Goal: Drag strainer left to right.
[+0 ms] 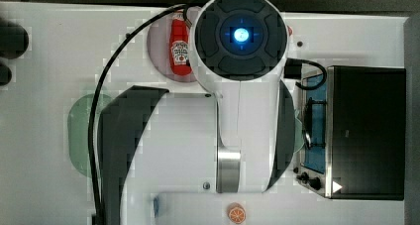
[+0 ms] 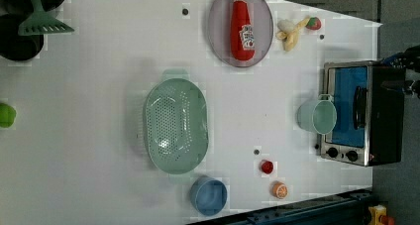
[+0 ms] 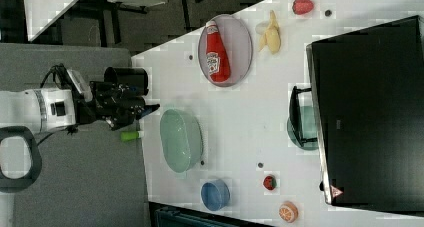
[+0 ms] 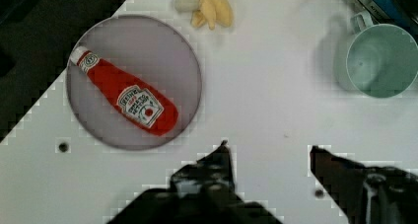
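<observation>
In the top view, your arm point(image 1: 237, 86) covers most of the tabletop point(image 1: 49, 185); the strainer point(image 1: 81, 136) peeks out at the top view's left, half hidden by the arm. In the left view, the strainer point(image 2: 176, 121) sits mid-tabletop, with a blue bowl point(image 2: 208, 195) just below it and a ketchup bottle point(image 2: 242, 29) on a plate point(image 2: 218, 31) above. In the right view, your end effector point(image 3: 150, 107) hangs apart from the strainer point(image 3: 181, 139). In the wrist view, the fingers point(image 4: 219, 160) stand spread, pinching nothing, near the cup point(image 4: 379, 61) and banana point(image 4: 209, 7).
</observation>
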Motion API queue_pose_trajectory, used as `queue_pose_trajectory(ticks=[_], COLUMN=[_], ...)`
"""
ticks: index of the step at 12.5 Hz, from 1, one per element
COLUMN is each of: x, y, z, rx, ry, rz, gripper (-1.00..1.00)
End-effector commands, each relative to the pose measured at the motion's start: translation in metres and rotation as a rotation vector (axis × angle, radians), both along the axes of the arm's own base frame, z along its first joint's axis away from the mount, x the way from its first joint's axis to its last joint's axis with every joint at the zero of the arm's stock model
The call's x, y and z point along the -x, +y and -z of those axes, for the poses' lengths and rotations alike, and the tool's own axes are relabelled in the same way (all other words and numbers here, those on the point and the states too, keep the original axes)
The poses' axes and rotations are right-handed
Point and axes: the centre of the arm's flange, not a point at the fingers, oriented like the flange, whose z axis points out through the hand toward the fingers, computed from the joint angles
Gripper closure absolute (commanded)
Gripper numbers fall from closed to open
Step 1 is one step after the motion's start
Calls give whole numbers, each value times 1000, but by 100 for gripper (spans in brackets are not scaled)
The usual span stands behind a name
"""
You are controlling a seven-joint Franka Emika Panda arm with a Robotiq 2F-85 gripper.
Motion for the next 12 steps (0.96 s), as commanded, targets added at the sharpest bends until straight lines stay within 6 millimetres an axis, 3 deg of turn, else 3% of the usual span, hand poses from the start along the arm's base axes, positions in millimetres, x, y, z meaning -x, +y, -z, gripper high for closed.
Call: queue_pose_trajectory(ticks=[1, 3, 5, 8, 12], x=[156, 156, 152, 142, 127], y=[-24, -25, -2, 72, 182], z=[-81, -80, -78, -58, -12], rx=[-17, -20, -51, -64, -2], ry=[-3, -1, 0, 41, 35], rz=[147, 154, 115, 26, 144], gripper=[-59, -99, -100, -100, -100])
